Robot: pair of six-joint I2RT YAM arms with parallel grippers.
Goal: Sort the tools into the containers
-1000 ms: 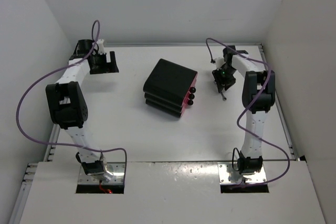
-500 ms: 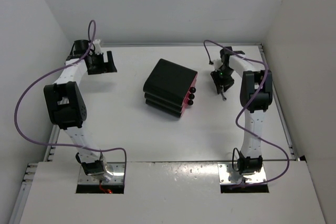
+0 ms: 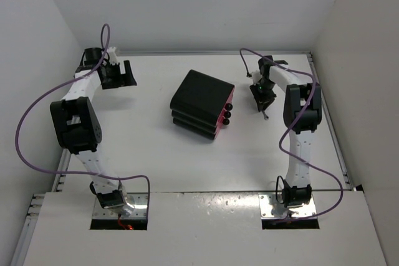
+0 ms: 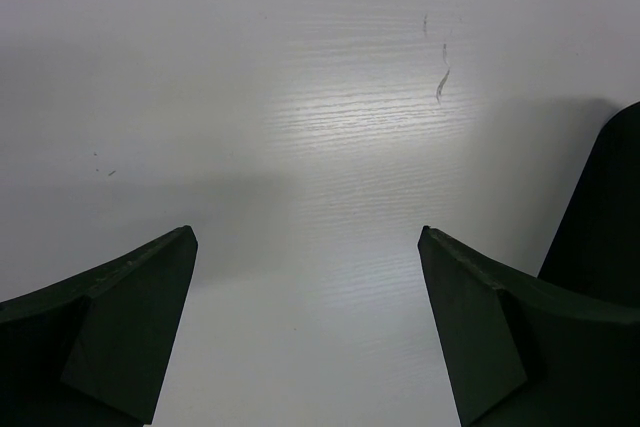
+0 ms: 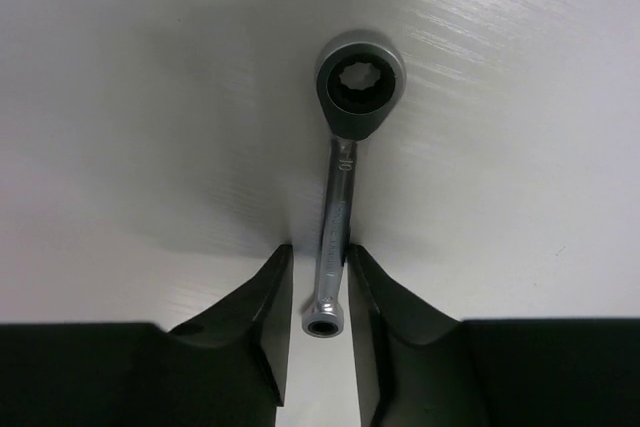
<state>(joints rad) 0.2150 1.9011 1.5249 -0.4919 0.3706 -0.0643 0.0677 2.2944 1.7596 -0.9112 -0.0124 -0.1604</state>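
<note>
A thin silver wrench lies on the white table, its ring head pointing away from my right gripper. The jaws stand narrowly apart astride the handle. The right finger touches it, and a slit of table shows beside the left finger. From above, the right gripper is right of the black cabinet, with the wrench tip sticking out. The three pink drawers with black knobs are closed. My left gripper is wide open and empty at the back left. No other tools are in view.
The enclosure's white walls rise close behind and beside both arms. The left wrist view shows bare tabletop with a few small scratches and part of the black cabinet at the right edge. Purple cables loop from both arms.
The right gripper has shifted slightly left and down over the wrench. The left gripper has moved a little farther back and left.
</note>
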